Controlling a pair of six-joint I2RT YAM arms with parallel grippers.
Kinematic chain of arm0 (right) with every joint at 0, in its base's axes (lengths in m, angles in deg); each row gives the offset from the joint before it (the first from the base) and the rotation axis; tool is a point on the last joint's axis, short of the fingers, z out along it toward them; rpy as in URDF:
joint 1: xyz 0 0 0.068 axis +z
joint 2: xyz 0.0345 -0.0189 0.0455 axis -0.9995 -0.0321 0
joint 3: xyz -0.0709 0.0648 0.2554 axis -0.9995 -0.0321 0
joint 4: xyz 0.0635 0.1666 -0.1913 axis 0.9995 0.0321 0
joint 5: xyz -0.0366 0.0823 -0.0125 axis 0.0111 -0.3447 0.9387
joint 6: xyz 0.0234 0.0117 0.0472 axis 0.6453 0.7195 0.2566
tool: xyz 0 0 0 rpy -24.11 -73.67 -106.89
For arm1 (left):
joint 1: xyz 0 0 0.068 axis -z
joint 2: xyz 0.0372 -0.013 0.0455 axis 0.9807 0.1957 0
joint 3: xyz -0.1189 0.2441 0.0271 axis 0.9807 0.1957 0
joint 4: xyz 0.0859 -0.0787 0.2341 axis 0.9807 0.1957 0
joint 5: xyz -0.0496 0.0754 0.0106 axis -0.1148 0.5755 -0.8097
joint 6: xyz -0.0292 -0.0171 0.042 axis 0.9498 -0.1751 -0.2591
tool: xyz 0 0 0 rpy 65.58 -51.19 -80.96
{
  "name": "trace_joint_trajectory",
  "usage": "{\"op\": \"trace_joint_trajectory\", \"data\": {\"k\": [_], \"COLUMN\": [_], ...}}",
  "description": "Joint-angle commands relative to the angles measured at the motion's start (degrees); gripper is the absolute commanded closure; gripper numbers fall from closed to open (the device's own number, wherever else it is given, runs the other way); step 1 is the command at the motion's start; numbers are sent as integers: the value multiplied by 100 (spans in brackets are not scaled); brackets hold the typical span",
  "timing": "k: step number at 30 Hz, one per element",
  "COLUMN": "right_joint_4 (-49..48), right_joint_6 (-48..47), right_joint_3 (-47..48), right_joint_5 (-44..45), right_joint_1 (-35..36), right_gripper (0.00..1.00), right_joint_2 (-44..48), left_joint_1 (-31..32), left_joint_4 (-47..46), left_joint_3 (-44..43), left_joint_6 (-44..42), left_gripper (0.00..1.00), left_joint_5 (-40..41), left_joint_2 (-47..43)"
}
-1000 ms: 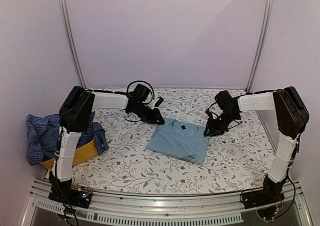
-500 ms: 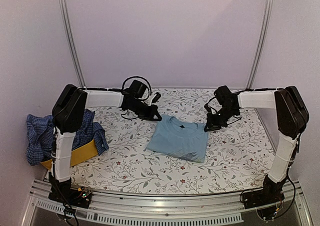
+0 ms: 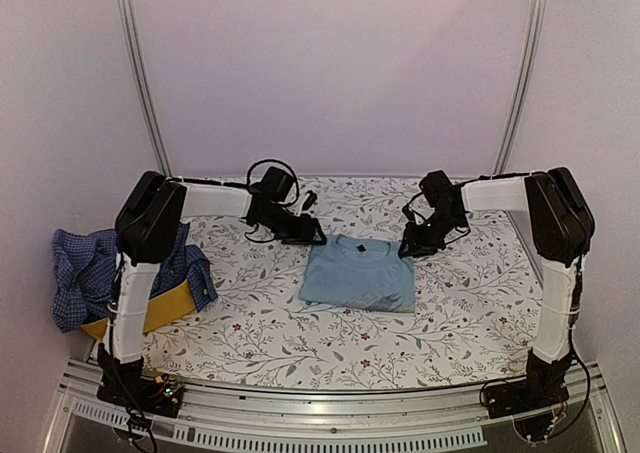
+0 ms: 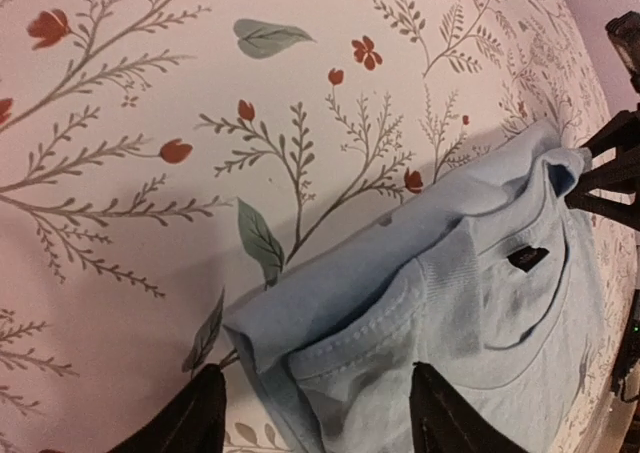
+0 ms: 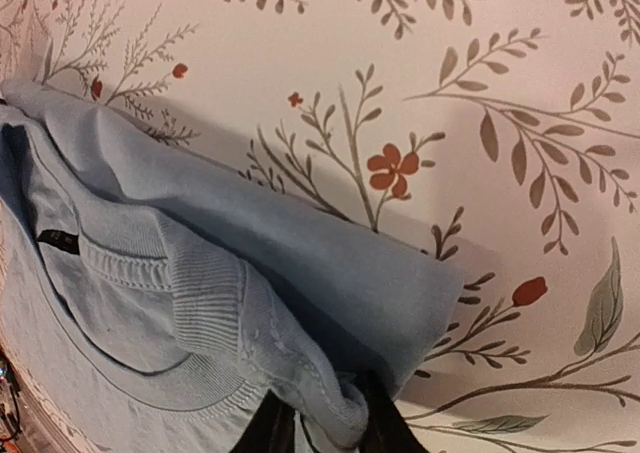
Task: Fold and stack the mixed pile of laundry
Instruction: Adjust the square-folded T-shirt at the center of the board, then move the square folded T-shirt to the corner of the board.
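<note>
A light blue T-shirt (image 3: 358, 273) lies folded into a neat rectangle in the middle of the floral table cover, collar toward the back. My left gripper (image 3: 318, 241) sits low at its back left corner. In the left wrist view this gripper (image 4: 315, 418) is open, and the shirt (image 4: 480, 303) corner lies loose between its wide-spread fingers. My right gripper (image 3: 405, 253) is at the back right corner. In the right wrist view its fingers (image 5: 320, 423) stand partly apart, with a fold of the shirt (image 5: 250, 253) still between them. A navy-and-white checked shirt (image 3: 85, 268) lies heaped at the far left.
A yellow fabric basket (image 3: 165, 308) sits under the checked shirt at the table's left edge. The floral table cover (image 3: 460, 313) spans the whole table. Metal frame posts and pale walls stand behind, and a rail runs along the near edge.
Both grippers carried the shirt's back corners backward and down, squaring it up. Both were shut on the cloth and now have opened, the left widely and the right partly.
</note>
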Motion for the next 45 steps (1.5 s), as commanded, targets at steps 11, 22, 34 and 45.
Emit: {"op": "trace_joint_trajectory", "data": {"k": [11, 22, 34, 45], "right_joint_4": [375, 359, 456, 540], "right_joint_6": [215, 229, 217, 346], "right_joint_3": [-210, -1209, -1373, -1099], "right_joint_5": [265, 3, 221, 148], "right_joint_1": [-628, -786, -846, -857], "right_gripper": [9, 7, 6, 6], "right_joint_2": [1905, 2891, 3209, 2962], "left_joint_1": [1702, 2569, 632, -1343], "left_joint_4": [1058, 2749, 1851, 1826], "left_joint_3": [-75, -2363, -109, -918], "left_joint_6": [-505, 392, -403, -1481], "left_gripper": [0, 0, 0, 2], "left_joint_5": [1744, 3067, 2786, 2948], "left_joint_2": [-1150, 1080, 188, 613]}}
